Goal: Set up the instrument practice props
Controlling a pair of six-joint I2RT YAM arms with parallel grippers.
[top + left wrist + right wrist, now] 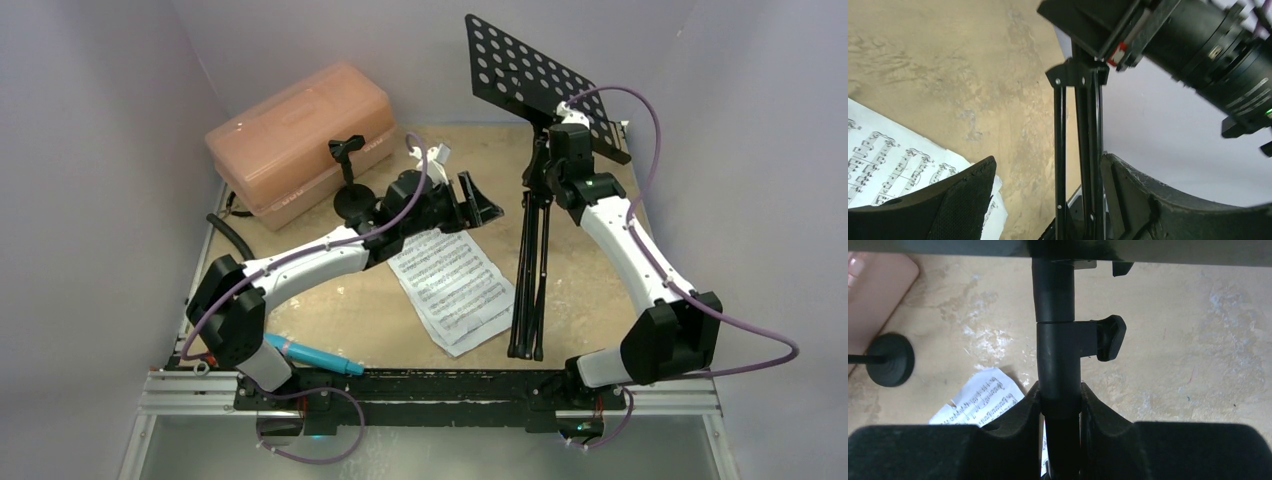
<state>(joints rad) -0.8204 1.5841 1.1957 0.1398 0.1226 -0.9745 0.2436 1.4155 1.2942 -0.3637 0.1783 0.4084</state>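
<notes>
Top external view showed the music stand [530, 250] at three o'clock, my right hand [553, 165] clamped on its pole [1058, 350], my left hand [478, 205] apart. I thought it stiff but tippy, best held by the pole.

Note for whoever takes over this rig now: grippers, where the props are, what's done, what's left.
Right gripper: shut on the music stand pole, held upright, legs folded together.
Left gripper: open, empty, near the sheet music lying flat on the table.
Mic stand by the pink box, clip empty; microphone at the near left edge.
Done: nothing finished. Left: spread legs, pages onto stand, microphone into clip.
</notes>
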